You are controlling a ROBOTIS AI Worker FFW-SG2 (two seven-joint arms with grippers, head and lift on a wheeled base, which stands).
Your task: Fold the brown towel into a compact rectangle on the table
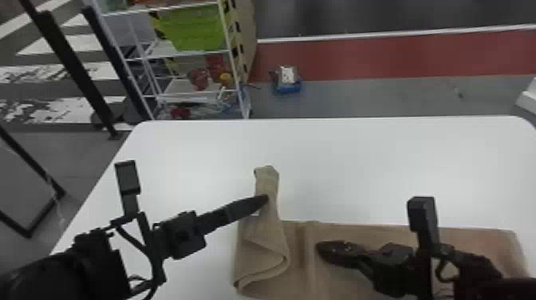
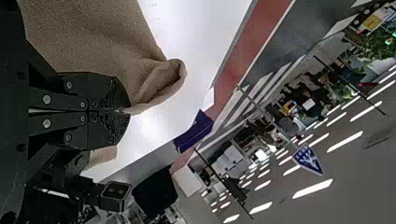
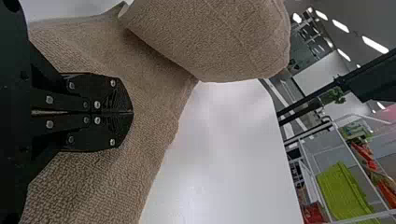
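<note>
Brown towel: on the near part of the counter [image 1: 359,167], spread toward the robot's right; its left end [image 1: 265,251] is drawn up into a narrow raised strip, with a loose flap curling below.
Left gripper [image 2: 127,111]: fingers together, clamped on the towel's edge near the raised, curled corner [image 2: 173,74].
Right gripper [image 3: 132,112]: fingers together, nothing seen between them, over the towel's middle stretch; whether it touches the cloth I cannot tell.
Weave: textured, likely light, soft and limp, with good grip and little risk of slipping or harm; it probably sags and wrinkles wherever unsupported.
Best hold: pinch near both corners of the raised end, so the edge carries over straight rather than bunching.
Writing: none readable on the towel; a blue-and-white sign [image 2: 308,159] hangs in the room behind.
</note>
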